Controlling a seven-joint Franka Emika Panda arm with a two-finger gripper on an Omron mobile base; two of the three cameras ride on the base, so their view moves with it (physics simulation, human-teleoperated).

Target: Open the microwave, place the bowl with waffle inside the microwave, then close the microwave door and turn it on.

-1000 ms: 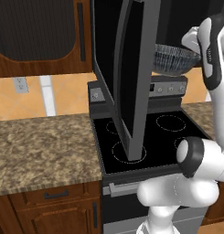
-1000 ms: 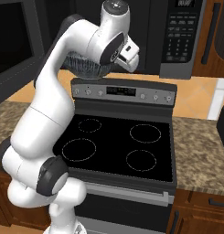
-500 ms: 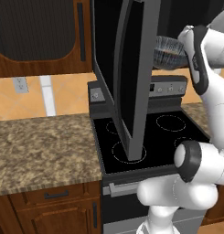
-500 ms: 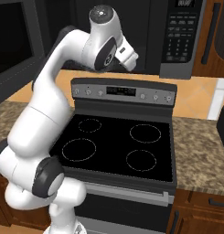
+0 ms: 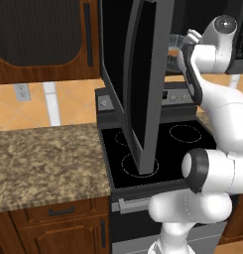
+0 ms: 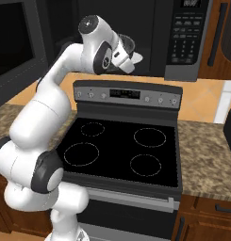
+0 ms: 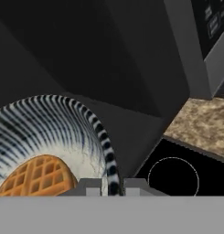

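The microwave (image 6: 136, 33) fills the upper part of the right base view, its dark cavity open and its grey keypad panel at the upper right. The microwave door (image 5: 143, 84) stands swung open in the centre of the left base view, seen nearly edge-on, and it hangs over the black stove top (image 6: 121, 148). This stove top, with four white burner rings, takes the middle of the right base view. A speckled brown counter (image 5: 46, 158) lies at the left of the left base view.

The white arm reaches up to the cavity mouth. In the hand view the bowl (image 7: 63, 132), with blue-grey stripes and a pale inside, sits at the lower left, and its rim passes between the two finger tips of the gripper (image 7: 112, 185), which is closed on that rim. The waffle (image 7: 38, 176) lies inside the bowl at the bottom left. In the left base view the bowl's striped edge shows at the upper right, beside the door.
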